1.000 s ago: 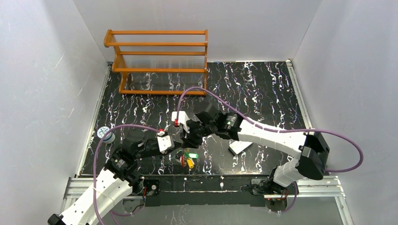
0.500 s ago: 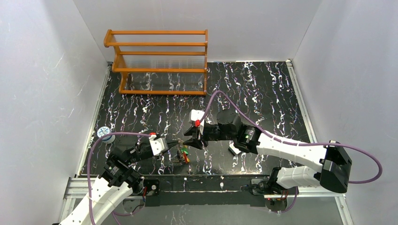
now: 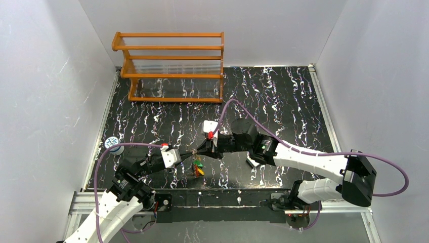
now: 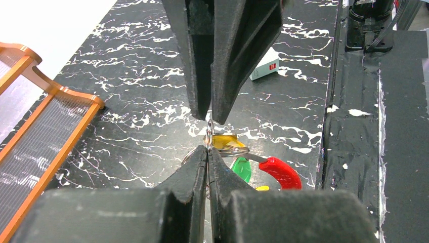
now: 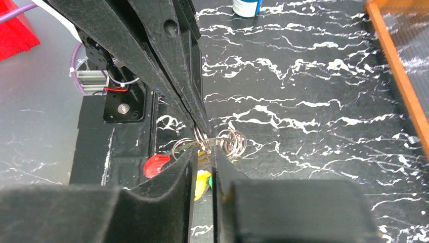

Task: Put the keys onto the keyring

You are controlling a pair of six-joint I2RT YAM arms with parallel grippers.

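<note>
The keyring (image 4: 209, 132) is a thin silver wire ring held in the air between both grippers. My left gripper (image 4: 208, 152) is shut on its lower part. My right gripper (image 4: 211, 117) comes in from the opposite side, its tips closing around the ring's upper part. Below hang the keys: a yellow head (image 4: 223, 140), a green head (image 4: 242, 168) and a red head (image 4: 281, 172). In the right wrist view, more wire loops (image 5: 231, 142) bunch at my right gripper (image 5: 204, 152). From above, the grippers (image 3: 192, 152) (image 3: 199, 151) meet tip to tip over the dangling keys (image 3: 198, 167).
An orange wooden rack (image 3: 172, 66) stands at the back left. A white box with a red mark (image 4: 263, 70) lies on the black marbled table under the right arm. A small blue-and-white bottle (image 3: 114, 145) sits at the left edge. Purple cables arc over both arms.
The keys still hang between the grippers. The left arm rose slightly. The right gripper was open wider and is now closing.
</note>
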